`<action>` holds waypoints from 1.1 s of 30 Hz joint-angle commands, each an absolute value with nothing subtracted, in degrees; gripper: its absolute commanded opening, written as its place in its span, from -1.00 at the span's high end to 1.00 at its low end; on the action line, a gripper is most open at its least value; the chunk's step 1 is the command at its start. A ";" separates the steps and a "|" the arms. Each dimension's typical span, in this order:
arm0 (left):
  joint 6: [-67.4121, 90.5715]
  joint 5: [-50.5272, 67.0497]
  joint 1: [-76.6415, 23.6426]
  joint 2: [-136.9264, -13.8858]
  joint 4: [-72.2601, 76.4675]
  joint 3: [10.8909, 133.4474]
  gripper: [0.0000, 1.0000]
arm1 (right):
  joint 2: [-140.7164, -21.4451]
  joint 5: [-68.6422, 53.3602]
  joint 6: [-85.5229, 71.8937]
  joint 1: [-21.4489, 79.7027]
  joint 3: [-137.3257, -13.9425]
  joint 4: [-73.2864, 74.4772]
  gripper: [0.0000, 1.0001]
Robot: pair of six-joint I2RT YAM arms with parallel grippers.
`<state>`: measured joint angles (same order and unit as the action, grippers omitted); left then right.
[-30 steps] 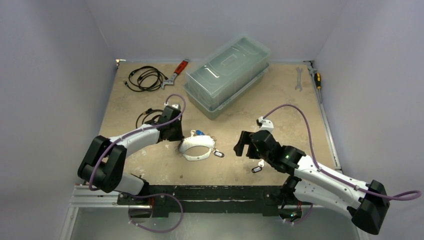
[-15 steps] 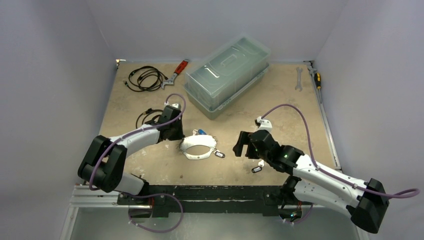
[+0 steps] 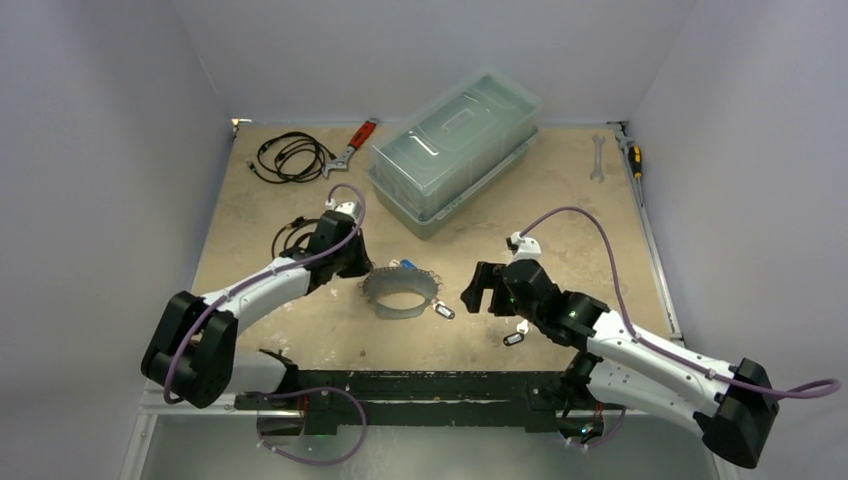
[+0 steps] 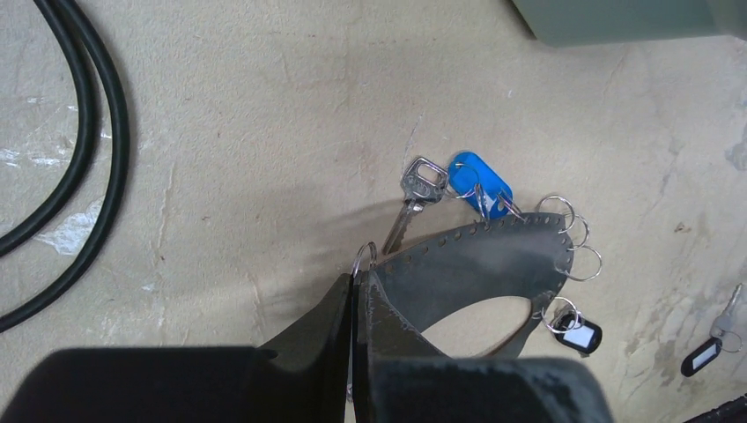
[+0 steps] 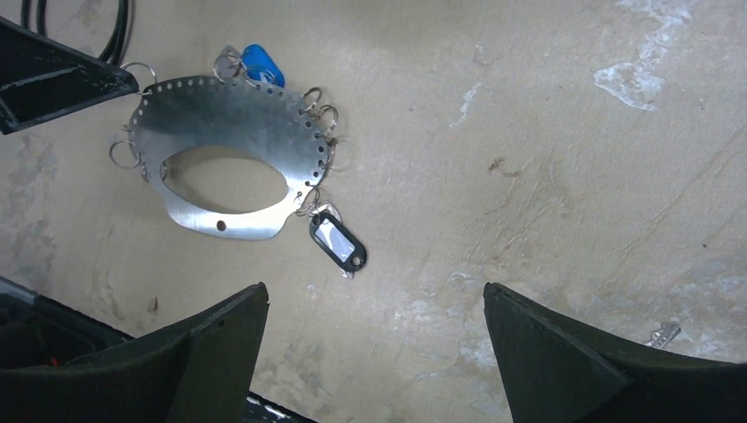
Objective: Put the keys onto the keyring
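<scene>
now that the left gripper (image 4: 359, 280), fingers clamped on the keyring's (image 5: 229, 119) left edge, has tilted and nudged it, it reads grey instead of white. right gripper (image 5: 376, 295) hangs beside it with fingers wide apart. loose key (image 3: 513, 338) isn't threaded yet.

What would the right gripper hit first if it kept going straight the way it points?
Most likely the bare table, just beside the black-tagged key by the keyring. The right gripper points down there, jaws open; depth is unclear.
</scene>
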<state>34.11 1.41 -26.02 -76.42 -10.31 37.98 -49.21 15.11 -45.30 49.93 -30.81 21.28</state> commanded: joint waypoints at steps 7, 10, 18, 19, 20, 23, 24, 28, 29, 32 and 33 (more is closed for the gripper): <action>34.59 2.65 -28.01 -70.97 -11.41 39.78 1.00 | -42.72 5.54 -37.48 50.27 -27.38 7.19 -0.92; 34.07 2.45 -29.57 -69.07 -13.97 42.23 1.00 | -40.42 3.21 -35.49 50.27 -26.24 2.40 -0.92; 31.25 0.79 -31.44 -65.42 -22.71 48.79 1.00 | -37.43 0.14 -27.01 50.27 -22.40 -18.50 -0.80; 30.59 0.88 -31.46 -65.21 -23.89 49.64 1.00 | -37.57 -0.52 -25.94 50.27 -22.07 -21.49 -0.79; 29.81 0.88 -31.45 -65.09 -25.04 50.45 1.00 | -38.05 -1.64 -24.94 50.27 -21.61 -25.71 -0.78; 26.78 2.01 -31.45 -64.95 -27.99 52.78 1.00 | -41.16 -4.75 -21.48 50.27 -19.80 -36.84 -0.74; 25.67 2.73 -31.46 -64.94 -28.70 53.34 1.00 | -42.77 -5.69 -20.46 50.25 -18.91 -41.59 -0.73; 21.49 4.79 -31.46 -63.71 -30.35 54.49 1.00 | -52.39 -8.97 -16.51 50.27 -15.35 -60.17 -0.70; 20.56 5.14 -31.46 -63.24 -30.51 54.45 1.00 | -55.42 -10.69 -15.58 50.27 -14.68 -65.00 -0.70; 17.42 6.04 -31.42 -61.67 -30.30 53.64 1.00 | -67.01 -16.68 -15.66 50.27 -14.54 -78.34 -0.70; 17.38 6.11 -31.45 -61.21 -29.78 53.13 1.00 | -70.42 -18.27 -15.31 50.23 -14.69 -82.35 -0.72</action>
<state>22.41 3.95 -31.27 -64.34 -30.04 51.96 -60.45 -9.52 -19.00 49.98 -15.20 -57.58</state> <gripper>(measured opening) 0.007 0.849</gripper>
